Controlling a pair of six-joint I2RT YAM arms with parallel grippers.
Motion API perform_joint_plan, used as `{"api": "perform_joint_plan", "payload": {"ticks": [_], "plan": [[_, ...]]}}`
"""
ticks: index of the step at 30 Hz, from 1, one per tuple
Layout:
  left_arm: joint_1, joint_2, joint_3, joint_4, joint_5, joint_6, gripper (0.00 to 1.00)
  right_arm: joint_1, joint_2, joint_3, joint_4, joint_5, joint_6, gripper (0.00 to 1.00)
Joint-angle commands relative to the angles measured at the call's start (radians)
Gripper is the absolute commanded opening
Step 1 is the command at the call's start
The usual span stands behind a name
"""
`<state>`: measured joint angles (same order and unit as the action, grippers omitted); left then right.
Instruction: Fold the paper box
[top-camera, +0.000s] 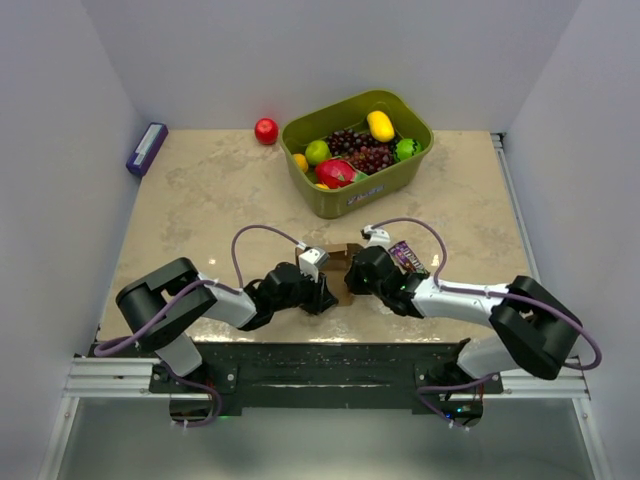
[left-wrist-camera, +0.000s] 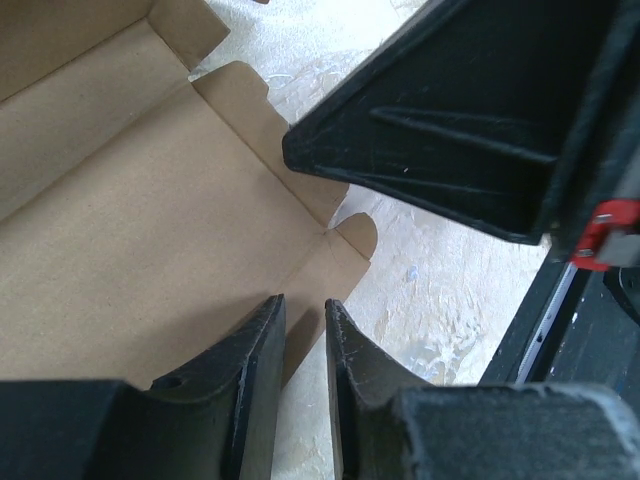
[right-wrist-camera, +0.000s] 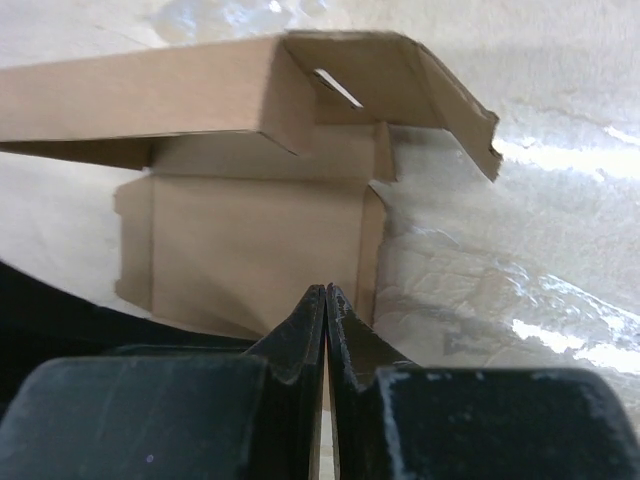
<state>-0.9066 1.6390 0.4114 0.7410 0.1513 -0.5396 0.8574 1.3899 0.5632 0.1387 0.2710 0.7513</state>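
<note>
Partway through raising the walls, judging by the shape of the paper box (top-camera: 343, 262). Lies near the front edge of the table (top-camera: 200, 200), between the two claws and well apart from the green bin (top-camera: 400, 180) of fruit (top-camera: 355, 150). Shows from the left wrist as a mostly flat brown sheet with one long wall turned up at the far side and a small rounded tab at the near corner. Shows from the right wrist with a slotted top flap leaning over a lower panel, side flaps loose. Left claw (left-wrist-camera: 303, 335) held a narrow gap apart, right at the sheet's near corner, with no clear pinch on the card. Right claw (right-wrist-camera: 326, 300) pressed together against the near edge of the lower panel; cannot tell whether a sliver of card is caught inside. Next, most likely: steady the base with one claw, push the loose side wall upright with the other, then tuck the tab behind it. Calls for a light touch and a low, sideways approach, to avoid buckling the thin card or skating it across the smooth top.
</note>
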Motion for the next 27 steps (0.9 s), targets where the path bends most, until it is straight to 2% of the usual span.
{"api": "perform_joint_plan", "payload": {"ticks": [1, 10, 21, 25, 27], "plan": [[-0.006, 0.015, 0.001, 0.009, -0.013, -0.010, 0.27, 0.002, 0.040, 0.007, -0.037, 0.031, 0.023, 0.06], [-0.006, 0.002, -0.003, 0.000, -0.019, -0.011, 0.26, 0.003, 0.112, 0.020, -0.136, 0.117, 0.128, 0.02], [-0.006, 0.005, -0.011, -0.005, -0.022, -0.016, 0.25, 0.000, 0.135, -0.022, -0.128, 0.100, 0.172, 0.03], [-0.006, 0.004, -0.013, -0.005, -0.021, -0.017, 0.25, -0.001, 0.068, -0.010, -0.096, 0.083, 0.128, 0.09], [-0.006, 0.005, -0.013, -0.005, -0.021, -0.019, 0.25, 0.000, 0.014, 0.007, -0.079, 0.079, 0.096, 0.20]]}}
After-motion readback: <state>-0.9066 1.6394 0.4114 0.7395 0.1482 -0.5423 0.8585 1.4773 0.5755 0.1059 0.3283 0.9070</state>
